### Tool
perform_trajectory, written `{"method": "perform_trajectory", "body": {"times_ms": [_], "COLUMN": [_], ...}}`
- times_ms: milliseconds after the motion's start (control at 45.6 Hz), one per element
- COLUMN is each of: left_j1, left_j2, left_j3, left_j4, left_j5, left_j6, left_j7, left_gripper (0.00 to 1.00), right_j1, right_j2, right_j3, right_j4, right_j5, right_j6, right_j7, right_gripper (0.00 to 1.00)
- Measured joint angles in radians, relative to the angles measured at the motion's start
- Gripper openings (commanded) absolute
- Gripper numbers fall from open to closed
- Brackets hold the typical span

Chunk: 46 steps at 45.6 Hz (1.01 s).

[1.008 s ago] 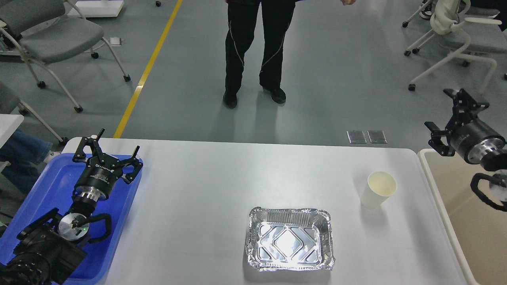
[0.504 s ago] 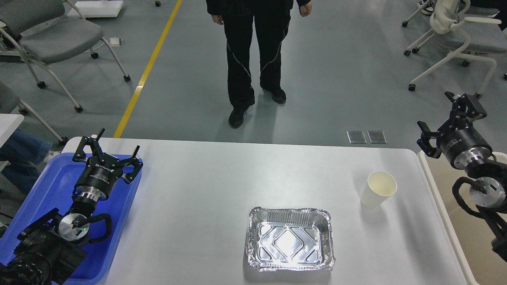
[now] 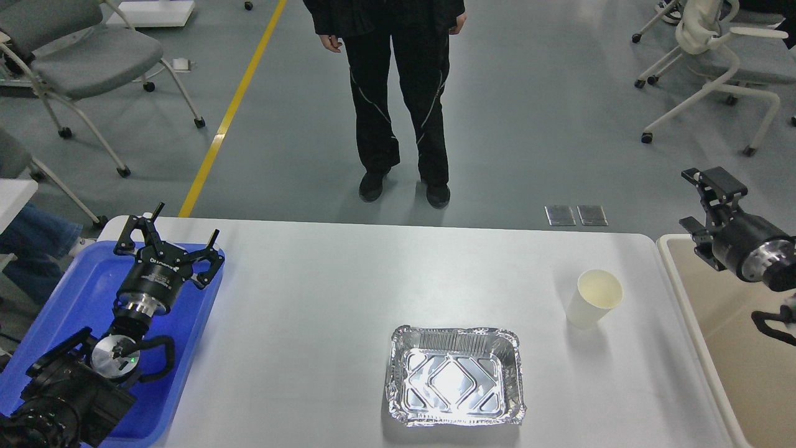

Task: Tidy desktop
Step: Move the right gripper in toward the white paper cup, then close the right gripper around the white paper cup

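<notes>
Two items on desktop (image 3: pixel 348 298), foil tray (image 3: pixel 456 376), paper cup (image 3: pixel 593 298), left gripper (image 3: pixel 171 241) jaws spread empty, right gripper (image 3: pixel 706 199) jaws unclear

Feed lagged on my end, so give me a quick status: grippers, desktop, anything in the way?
Left gripper open, empty, over blue tray. Right gripper empty, fingers unclear, above beige bin. Desktop holds foil pan and paper cup. Nothing blocking.

Desktop (image 3: pixel 323 298) open left of foil tray (image 3: pixel 456 375) and cup (image 3: pixel 594 298).
</notes>
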Motion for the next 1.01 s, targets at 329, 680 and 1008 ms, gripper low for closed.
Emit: {"method": "perform_trajectory", "body": {"times_ms": [329, 680, 1008], "left_j1": [0.000, 0.000, 0.000], "left_j2": [-0.001, -0.001, -0.001], "left_j3": [0.000, 0.000, 0.000], "left_j4": [0.000, -0.001, 0.000], "left_j5": [0.000, 0.000, 0.000], "left_j6": [0.000, 0.000, 0.000], "left_j7": [0.000, 0.000, 0.000], "left_gripper": [1.00, 1.00, 1.00], "right_j1": [0.229, 0.411, 0.404], "right_j2": [-0.104, -0.073, 0.029], "right_j3": [-0.469, -0.812, -0.905], "right_j4": [0.047, 0.066, 0.048], "right_j5": [-0.141, -0.227, -0.254], "right_j6": [0.023, 0.058, 0.021], "right_j7": [0.001, 0.002, 0.001], "right_gripper": [0.99, 0.95, 0.94]}}
